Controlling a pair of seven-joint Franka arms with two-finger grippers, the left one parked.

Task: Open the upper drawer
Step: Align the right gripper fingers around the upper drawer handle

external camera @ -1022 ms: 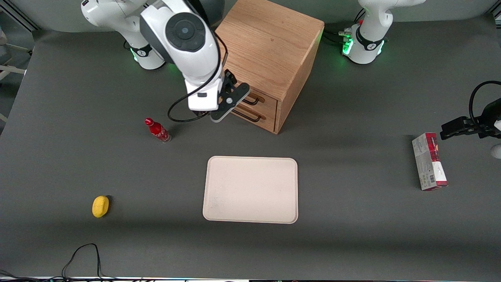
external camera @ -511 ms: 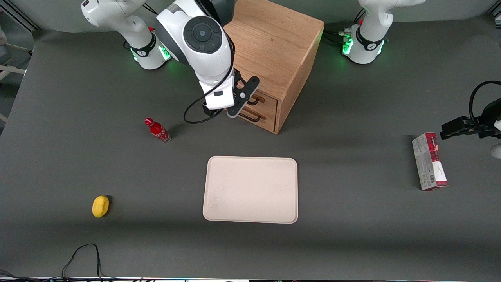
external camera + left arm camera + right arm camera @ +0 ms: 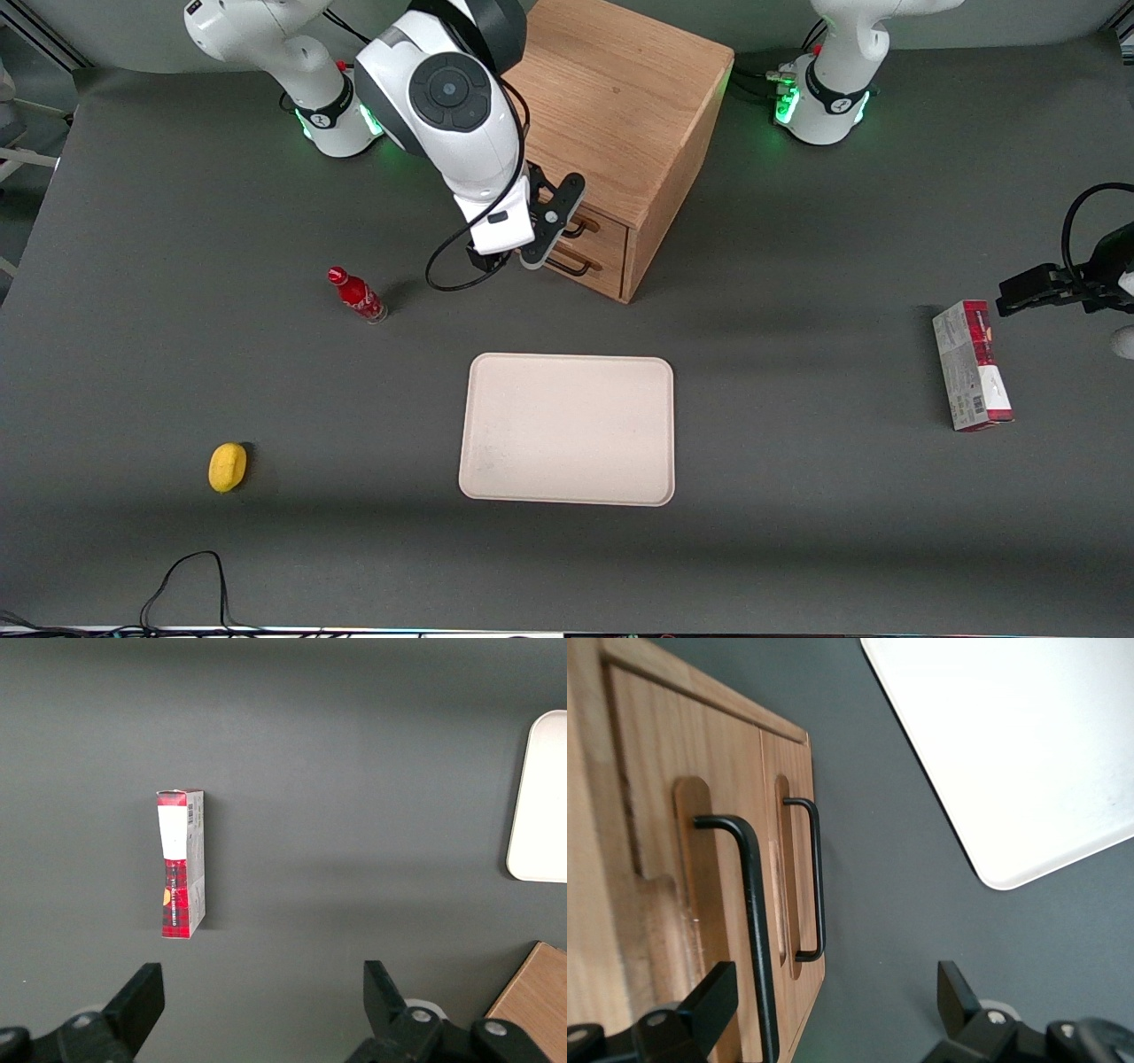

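The wooden cabinet [image 3: 611, 106] stands at the back of the table with both drawers shut. The upper drawer [image 3: 602, 226] has a thin black bar handle [image 3: 578, 229], which also shows in the right wrist view [image 3: 755, 930]. The lower drawer's handle [image 3: 815, 877] sits just below it. My right gripper [image 3: 556, 221] is right in front of the upper drawer, open. In the right wrist view the gripper [image 3: 833, 997] has its jaws spread wide; the upper handle stands between them, close to one finger [image 3: 713, 1001], not touched.
A cream tray [image 3: 567, 430] lies nearer the camera than the cabinet. A red bottle [image 3: 357, 295] and a yellow object [image 3: 228, 466] lie toward the working arm's end. A red and grey box [image 3: 971, 365] lies toward the parked arm's end.
My gripper has shifted a little at the drawer fronts and come down lower at the upper handle. The drawers have not moved.
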